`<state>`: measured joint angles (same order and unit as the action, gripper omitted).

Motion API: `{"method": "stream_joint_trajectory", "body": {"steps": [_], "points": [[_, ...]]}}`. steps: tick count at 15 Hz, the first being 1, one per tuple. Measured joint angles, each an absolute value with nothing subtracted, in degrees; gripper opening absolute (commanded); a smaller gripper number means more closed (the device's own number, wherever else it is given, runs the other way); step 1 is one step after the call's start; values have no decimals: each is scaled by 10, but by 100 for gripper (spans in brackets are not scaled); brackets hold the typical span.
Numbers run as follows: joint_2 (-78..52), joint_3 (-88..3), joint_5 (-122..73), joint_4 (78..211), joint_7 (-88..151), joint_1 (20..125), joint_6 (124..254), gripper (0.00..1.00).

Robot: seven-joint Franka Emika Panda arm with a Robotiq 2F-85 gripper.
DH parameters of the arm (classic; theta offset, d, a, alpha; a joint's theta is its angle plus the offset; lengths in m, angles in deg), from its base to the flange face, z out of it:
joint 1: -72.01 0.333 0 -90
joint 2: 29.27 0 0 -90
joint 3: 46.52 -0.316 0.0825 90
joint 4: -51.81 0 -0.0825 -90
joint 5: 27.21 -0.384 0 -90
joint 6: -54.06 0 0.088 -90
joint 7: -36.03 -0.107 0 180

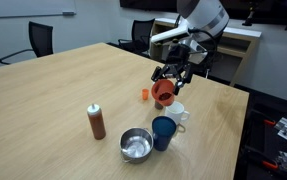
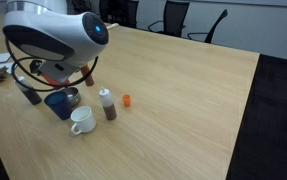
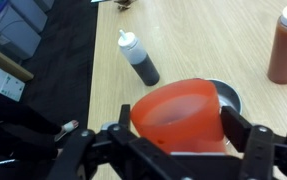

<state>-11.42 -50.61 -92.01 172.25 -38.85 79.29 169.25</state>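
Clearly the gripper has its jaws clamped on the orange cup, which hangs between them above the table. Below the jaws stand a white mug and a blue cup. If the grip slipped on the smooth wall, the cup could drop and topple them.
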Motion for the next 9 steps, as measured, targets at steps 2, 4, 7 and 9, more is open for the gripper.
{"method": "stream_joint_trajectory", "body": {"steps": [2,4,7,9], "points": [[-85,-506,-896,1687,-388,794,1678,64],[-64,-506,-878,1653,-387,794,1677,64],[-45,-506,-867,1611,-385,794,1677,64],[-31,-506,-866,1591,-382,797,1677,64]]}}
